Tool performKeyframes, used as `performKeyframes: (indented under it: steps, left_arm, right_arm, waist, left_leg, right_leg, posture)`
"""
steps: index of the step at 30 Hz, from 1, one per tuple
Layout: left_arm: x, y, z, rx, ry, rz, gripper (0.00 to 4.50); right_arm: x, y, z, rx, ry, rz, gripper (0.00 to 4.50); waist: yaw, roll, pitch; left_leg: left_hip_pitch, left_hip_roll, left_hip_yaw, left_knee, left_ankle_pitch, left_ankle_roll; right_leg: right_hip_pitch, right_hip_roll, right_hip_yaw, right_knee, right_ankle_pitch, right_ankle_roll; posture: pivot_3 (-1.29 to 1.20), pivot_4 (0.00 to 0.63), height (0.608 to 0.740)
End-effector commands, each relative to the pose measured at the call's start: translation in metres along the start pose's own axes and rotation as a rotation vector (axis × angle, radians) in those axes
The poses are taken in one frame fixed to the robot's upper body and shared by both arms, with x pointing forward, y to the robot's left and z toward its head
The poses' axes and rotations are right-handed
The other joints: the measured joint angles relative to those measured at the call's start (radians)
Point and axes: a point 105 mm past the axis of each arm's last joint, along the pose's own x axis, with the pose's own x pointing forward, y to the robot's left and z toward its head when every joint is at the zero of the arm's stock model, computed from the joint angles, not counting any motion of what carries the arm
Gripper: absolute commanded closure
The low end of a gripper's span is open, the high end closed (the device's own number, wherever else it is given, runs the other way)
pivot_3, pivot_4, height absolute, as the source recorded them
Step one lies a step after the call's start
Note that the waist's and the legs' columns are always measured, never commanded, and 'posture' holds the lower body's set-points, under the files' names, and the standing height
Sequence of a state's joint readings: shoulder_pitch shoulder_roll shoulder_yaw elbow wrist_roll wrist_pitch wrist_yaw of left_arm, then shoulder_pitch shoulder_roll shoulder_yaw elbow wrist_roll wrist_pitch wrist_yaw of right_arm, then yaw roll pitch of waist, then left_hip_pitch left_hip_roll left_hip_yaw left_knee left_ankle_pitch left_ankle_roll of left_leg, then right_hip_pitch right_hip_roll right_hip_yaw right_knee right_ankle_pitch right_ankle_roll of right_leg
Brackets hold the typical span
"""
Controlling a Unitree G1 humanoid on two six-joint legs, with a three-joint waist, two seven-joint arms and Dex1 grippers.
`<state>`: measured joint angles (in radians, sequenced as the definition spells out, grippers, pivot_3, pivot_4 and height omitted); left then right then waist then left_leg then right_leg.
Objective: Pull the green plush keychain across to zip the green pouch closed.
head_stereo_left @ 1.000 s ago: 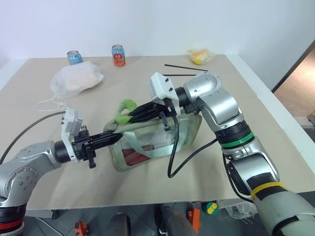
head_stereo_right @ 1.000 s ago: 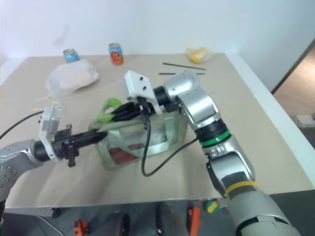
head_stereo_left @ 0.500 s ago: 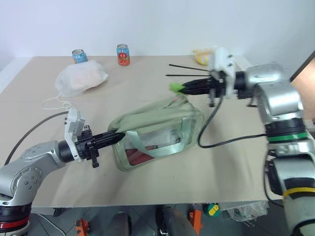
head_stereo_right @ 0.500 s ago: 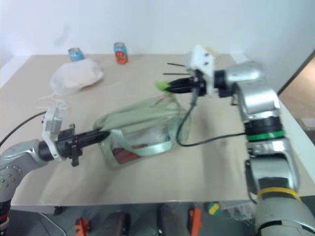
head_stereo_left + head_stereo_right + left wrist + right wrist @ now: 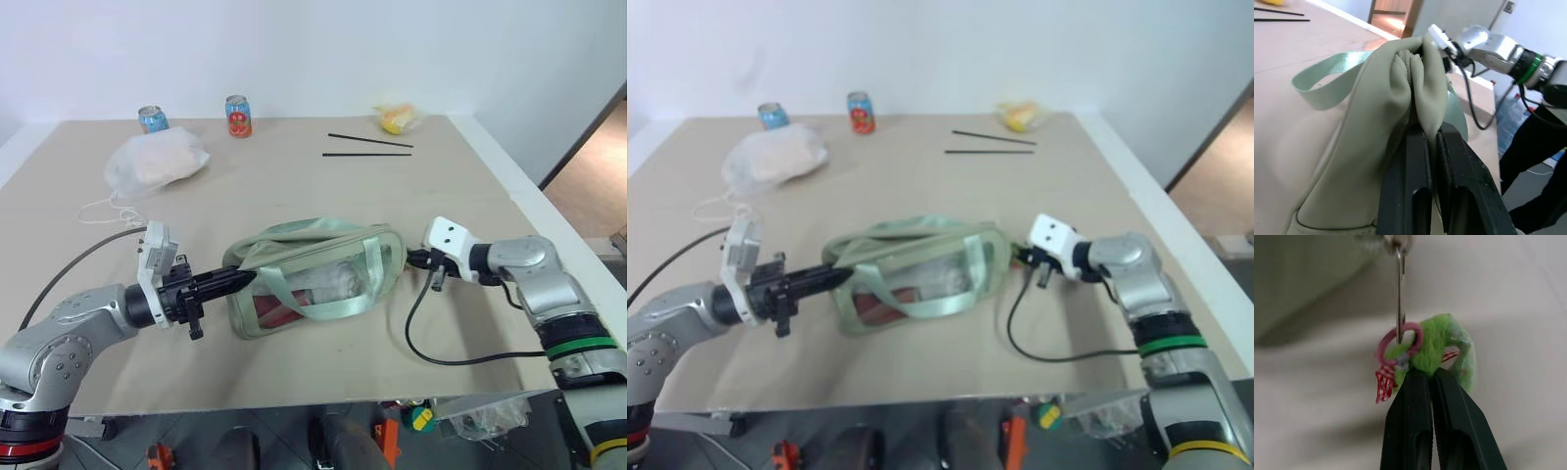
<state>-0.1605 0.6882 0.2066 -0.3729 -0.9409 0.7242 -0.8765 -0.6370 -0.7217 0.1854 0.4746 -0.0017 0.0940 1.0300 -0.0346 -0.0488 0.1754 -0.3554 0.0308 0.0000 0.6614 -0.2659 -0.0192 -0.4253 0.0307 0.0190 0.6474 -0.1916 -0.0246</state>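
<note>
The green pouch (image 5: 313, 279) lies on its side in the middle of the table, its straps draped over the clear front panel. My left gripper (image 5: 238, 280) is shut on the fabric at the pouch's left end, and in the left wrist view the fingers (image 5: 1415, 161) pinch a fold of that fabric. My right gripper (image 5: 410, 259) sits low at the pouch's right end, shut on the green plush keychain (image 5: 1442, 345). A red ring and a metal pull link the keychain to the pouch. The pouch's top looks drawn together along its length.
A white drawstring bag (image 5: 155, 164), two cans (image 5: 151, 118) (image 5: 236, 115), two black sticks (image 5: 367, 147) and a yellow item in plastic (image 5: 397, 118) sit at the back. A black cable (image 5: 421, 338) loops on the table beside my right arm. The table's right edge (image 5: 529, 211) is close.
My right gripper carried the keychain from the pouch's left end up and across to the right, then down to its right end. The pouch is about as full as before. My left gripper kept its hold.
</note>
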Motion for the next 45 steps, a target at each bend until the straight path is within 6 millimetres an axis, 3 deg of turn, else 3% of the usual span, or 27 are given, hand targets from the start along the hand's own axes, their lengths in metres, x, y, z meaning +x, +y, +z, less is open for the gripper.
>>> performKeyframes:
  steps: [1, 8, 13, 17, 20, 23, 28, 31, 36, 40, 41, 45]
  left_arm:
    - [-0.007, 0.002, 0.002, 0.016, 0.011, 0.036, 4.50]
    - [-0.009, 0.002, 0.001, 0.017, 0.011, 0.061, 4.50]
    - [-0.007, 0.003, 0.001, 0.019, 0.012, 0.061, 4.50]
    - [-0.006, 0.004, 0.002, 0.022, 0.014, 0.059, 4.50]
    - [-0.006, 0.004, 0.002, 0.023, 0.018, 0.057, 4.50]
    - [-0.005, 0.004, 0.001, 0.024, 0.019, 0.057, 4.50]
    - [-0.005, 0.005, 0.002, 0.025, 0.020, 0.054, 4.50]
    - [-0.004, 0.005, 0.002, 0.027, 0.020, 0.053, 4.50]
    - [-0.004, 0.005, 0.003, 0.029, 0.022, 0.053, 4.50]
    - [-0.006, 0.007, 0.002, 0.014, 0.026, 0.065, 4.50]
    - [-0.006, 0.007, 0.002, 0.013, 0.028, 0.069, 4.50]
    - [-0.009, 0.010, 0.003, 0.017, 0.037, 0.093, 4.50]
  right_arm:
    - [0.019, 0.029, -0.012, 0.094, 0.021, 0.114, 4.46]
    - [-0.007, -0.009, 0.018, 0.105, -0.091, 0.044, 4.46]
    - [-0.042, -0.045, 0.066, 0.190, -0.347, -0.028, 4.46]
    - [-0.087, -0.056, 0.109, 0.198, -0.555, -0.005, 4.46]
    - [-0.104, -0.048, 0.120, 0.189, -0.602, 0.040, 4.46]
    - [-0.099, -0.030, 0.110, 0.195, -0.537, 0.102, 4.46]
    - [-0.051, 0.004, 0.047, 0.189, -0.196, 0.141, 4.46]
    - [-0.030, 0.023, 0.032, 0.165, -0.113, 0.184, 4.46]
    - [-0.019, 0.029, 0.046, 0.133, -0.175, 0.203, 4.46]
    - [-0.032, 0.007, 0.065, 0.154, -0.275, 0.138, 4.46]
    - [-0.037, 0.001, 0.071, 0.171, -0.314, 0.126, 3.85]
    - [-0.066, -0.017, 0.097, 0.221, -0.475, 0.105, 2.57]
  waist:
    - [-0.010, -0.005, -0.003]
    - [-0.013, -0.003, -0.002]
    - [-0.011, 0.005, 0.003]
    - [-0.007, 0.009, 0.005]
    - [-0.001, 0.009, 0.006]
    - [0.003, 0.009, 0.006]
    - [0.003, 0.009, 0.006]
    - [-0.001, 0.013, 0.008]
    - [-0.001, 0.013, 0.007]
    - [-0.002, 0.013, 0.008]
    - [-0.002, 0.013, 0.008]
    - [0.000, 0.013, 0.008]
  left_leg:
    - [0.003, 0.001, 0.000, 0.000, 0.000, 0.000]
    - [0.011, 0.000, -0.003, -0.005, 0.000, 0.000]
    - [0.002, -0.001, -0.003, -0.009, 0.000, 0.000]
    - [-0.009, -0.003, -0.003, -0.008, 0.000, 0.000]
    - [-0.013, -0.004, -0.004, -0.008, -0.001, 0.000]
    - [-0.012, -0.004, -0.004, -0.008, -0.001, 0.001]
    - [-0.012, -0.004, -0.003, -0.007, -0.001, 0.001]
    - [-0.013, -0.004, -0.002, -0.006, 0.000, 0.000]
    - [-0.012, -0.003, -0.003, -0.006, 0.000, -0.001]
    - [-0.012, -0.003, -0.003, -0.006, 0.000, -0.001]
    - [-0.012, -0.003, -0.003, -0.006, 0.000, -0.001]
    - [-0.012, -0.004, -0.003, -0.006, 0.000, -0.001]
  right_leg:
    - [0.002, 0.000, 0.000, 0.000, 0.000, -0.001]
    - [0.001, 0.002, 0.000, 0.000, -0.001, -0.002]
    - [-0.004, 0.002, 0.000, 0.000, -0.001, -0.001]
    - [-0.016, 0.001, 0.000, 0.000, 0.000, 0.001]
    - [-0.017, -0.001, 0.000, 0.000, -0.001, 0.002]
    - [-0.017, -0.001, 0.000, -0.001, -0.001, 0.003]
    - [-0.015, -0.001, 0.000, -0.001, -0.001, 0.004]
    - [-0.016, 0.001, 0.001, 0.000, 0.000, 0.005]
    - [-0.015, 0.003, 0.000, 0.001, 0.000, 0.005]
    - [-0.015, 0.003, 0.000, 0.001, 0.000, 0.004]
    - [-0.016, 0.002, 0.001, 0.001, 0.000, 0.004]
    - [-0.016, 0.001, 0.000, 0.001, 0.000, 0.005]
  posture:
    - [0.00, 0.150, 0.740]
    - [0.00, 0.150, 0.740]
    - [0.00, 0.150, 0.740]
    - [0.00, 0.150, 0.740]
    - [0.00, 0.150, 0.740]
    - [0.00, 0.150, 0.740]
    - [0.00, 0.150, 0.740]
    - [0.00, 0.150, 0.740]
    - [0.00, 0.150, 0.740]
    - [0.00, 0.150, 0.740]
    - [0.00, 0.150, 0.740]
    - [0.00, 0.150, 0.740]
